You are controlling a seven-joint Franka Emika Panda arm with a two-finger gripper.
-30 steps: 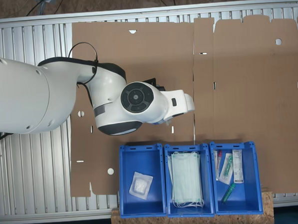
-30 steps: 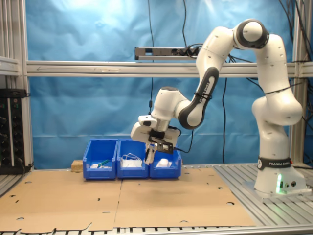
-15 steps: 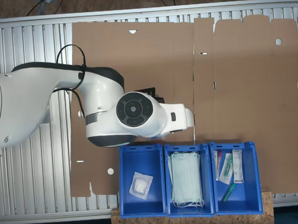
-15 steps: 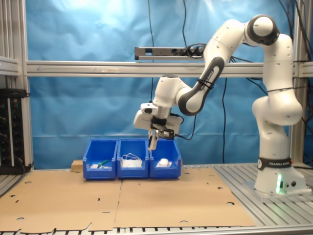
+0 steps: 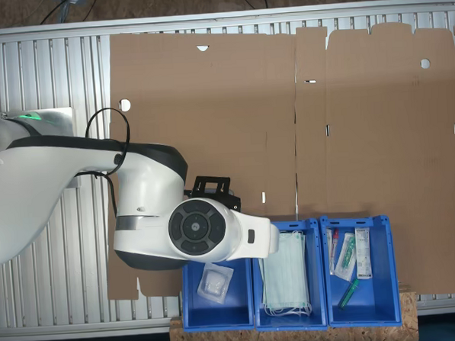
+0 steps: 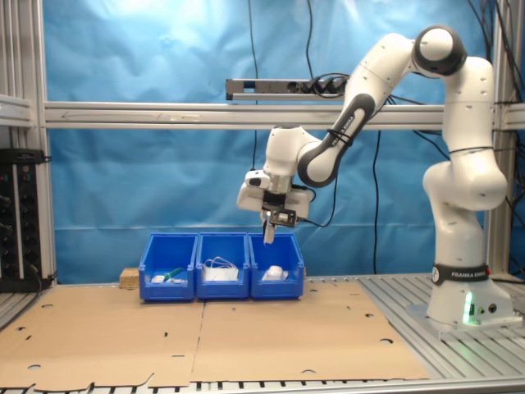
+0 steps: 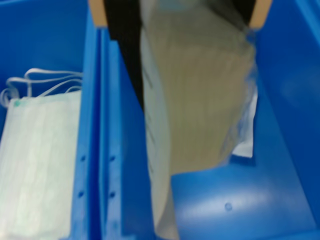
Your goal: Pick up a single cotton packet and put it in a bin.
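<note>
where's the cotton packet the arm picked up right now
The cotton packet hangs pinched in the gripper above the bin at the row's end on the second exterior view's right, beside the face mask bin.

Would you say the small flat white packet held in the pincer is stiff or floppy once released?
The small flat white packet hangs curved, so it is likely floppy. It looks thin, probably light, and may flutter down into the blue plastic bin.

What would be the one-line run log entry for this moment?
gripper: shut on cotton packet | position: above the bin | bin holds another packet | release: not yet done
</note>
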